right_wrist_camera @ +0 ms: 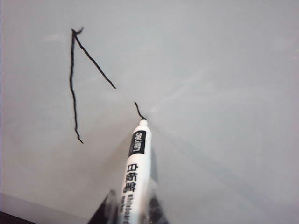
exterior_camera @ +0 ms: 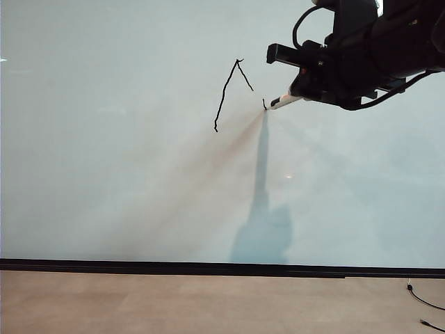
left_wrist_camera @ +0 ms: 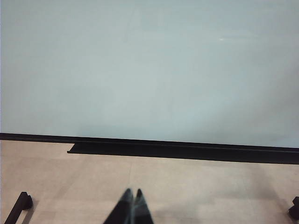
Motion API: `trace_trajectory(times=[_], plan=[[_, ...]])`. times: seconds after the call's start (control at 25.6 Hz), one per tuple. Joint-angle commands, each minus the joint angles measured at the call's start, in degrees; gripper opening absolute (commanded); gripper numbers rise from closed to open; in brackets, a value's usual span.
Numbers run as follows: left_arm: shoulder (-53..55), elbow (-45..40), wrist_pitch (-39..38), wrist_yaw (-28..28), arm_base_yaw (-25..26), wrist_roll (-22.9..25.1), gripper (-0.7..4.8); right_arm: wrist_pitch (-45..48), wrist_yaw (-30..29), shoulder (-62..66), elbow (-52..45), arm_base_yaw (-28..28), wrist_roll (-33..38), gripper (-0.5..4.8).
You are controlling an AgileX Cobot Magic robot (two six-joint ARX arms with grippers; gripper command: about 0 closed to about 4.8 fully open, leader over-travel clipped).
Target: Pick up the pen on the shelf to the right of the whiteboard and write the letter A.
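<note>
My right gripper [right_wrist_camera: 133,210] is clamped tight on the pen [right_wrist_camera: 135,179], tip touching the whiteboard [exterior_camera: 104,195] so ink lands on the letter A [exterior_camera: 233,90], right leg unfinished. Left gripper [left_wrist_camera: 132,196] pinched together w/ nothing in it, parked low, well clear.

On the pen [right_wrist_camera: 137,175] that I hold against the whiteboard [right_wrist_camera: 224,70], a black band near the tip carries "deli" in white, running along the barrel. Below it come large black Chinese characters, then finer print too blurred for me to read. The board bears a hand-drawn, unfinished letter A [right_wrist_camera: 88,79].
</note>
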Motion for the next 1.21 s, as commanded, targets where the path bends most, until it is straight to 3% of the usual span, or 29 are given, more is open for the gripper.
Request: trace_trajectory(times=[0.04, 0.59, 0.86, 1.21], plan=[[0.0, 0.2, 0.3, 0.2, 0.0, 0.2, -0.04, 0.5, 1.5, -0.6, -0.6, -0.2, 0.3, -0.05], [0.0, 0.2, 0.3, 0.2, 0.0, 0.2, -0.05, 0.4, 2.6, -2.2, -3.2, -0.9, 0.7, -0.05], [0.0, 0.2, 0.3, 0.2, 0.0, 0.2, -0.04, 0.8, -0.9, -2.4, -3.1, 1.0, 0.6, -0.05], [0.0, 0.2, 0.3, 0.2, 0.0, 0.2, -0.04, -9.7, -4.3, -2.2, 5.5, 3.8, -12.4, -0.05]])
